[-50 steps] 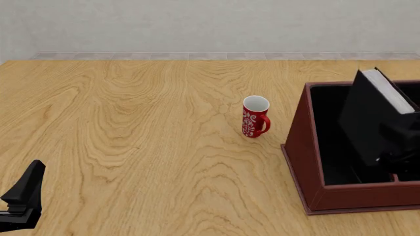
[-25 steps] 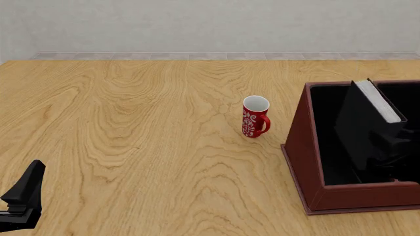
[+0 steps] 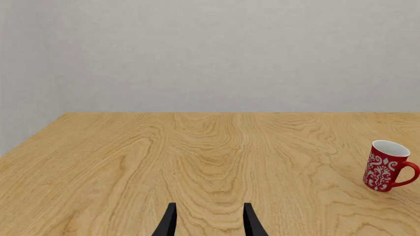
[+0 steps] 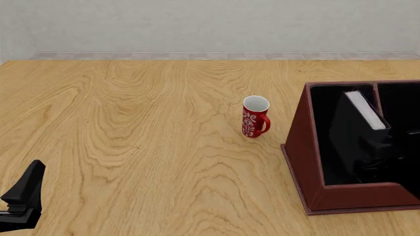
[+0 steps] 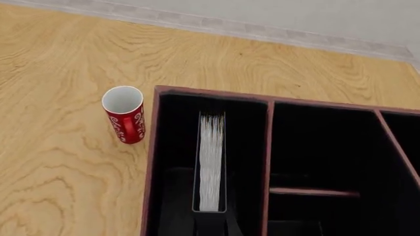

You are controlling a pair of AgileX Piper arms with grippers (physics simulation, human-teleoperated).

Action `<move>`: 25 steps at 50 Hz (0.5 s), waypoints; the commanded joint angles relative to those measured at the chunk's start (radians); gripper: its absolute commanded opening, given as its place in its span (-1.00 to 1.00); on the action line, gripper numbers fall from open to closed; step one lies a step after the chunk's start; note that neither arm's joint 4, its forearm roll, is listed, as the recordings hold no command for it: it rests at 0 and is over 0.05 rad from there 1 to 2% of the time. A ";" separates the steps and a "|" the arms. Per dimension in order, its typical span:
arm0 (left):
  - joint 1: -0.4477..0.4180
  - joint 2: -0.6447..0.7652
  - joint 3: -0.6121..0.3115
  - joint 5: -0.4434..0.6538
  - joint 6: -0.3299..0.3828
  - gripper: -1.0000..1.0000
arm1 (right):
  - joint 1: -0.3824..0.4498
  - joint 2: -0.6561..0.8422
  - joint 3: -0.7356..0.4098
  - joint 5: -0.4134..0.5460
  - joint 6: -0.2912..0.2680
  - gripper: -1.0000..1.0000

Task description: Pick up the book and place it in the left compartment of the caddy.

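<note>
Left wrist view: two dark fingertips of the left gripper are seen at the bottom centre, spread apart with only bare table between them, nothing held; a red patterned mug stands at the right edge. Front view: the left gripper is parked at the lower left corner, well away from everything. The caddy sits at the right edge, the mug just left of it and apart from it. The book is seen inside the left compartment, page edges up, leaning slightly, its top still above the caddy's rim. The right gripper is seen at the book's near end, but its finger state cannot be told here. Right wrist view: the book is seen edge-on, page block up, standing in the left compartment, between the caddy's outer wall and the first divider. Dark finger shapes of the right gripper sit at the book's near end at bottom centre; whether they clamp it or are parted cannot be told. Judged status: the book is in the correct compartment and partly lowered. Left to do: lowering and release to be confirmed, right arm to be lifted out without the book being dragged along.
</note>
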 commanded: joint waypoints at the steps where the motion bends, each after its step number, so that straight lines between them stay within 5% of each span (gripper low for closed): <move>1: 0.000 0.000 0.000 0.000 0.000 1.00 | -0.009 0.055 0.018 -0.077 0.021 -1.00; 25: 0.000 0.000 0.000 0.000 0.000 1.00 | -0.025 0.173 0.069 -0.225 0.027 -1.00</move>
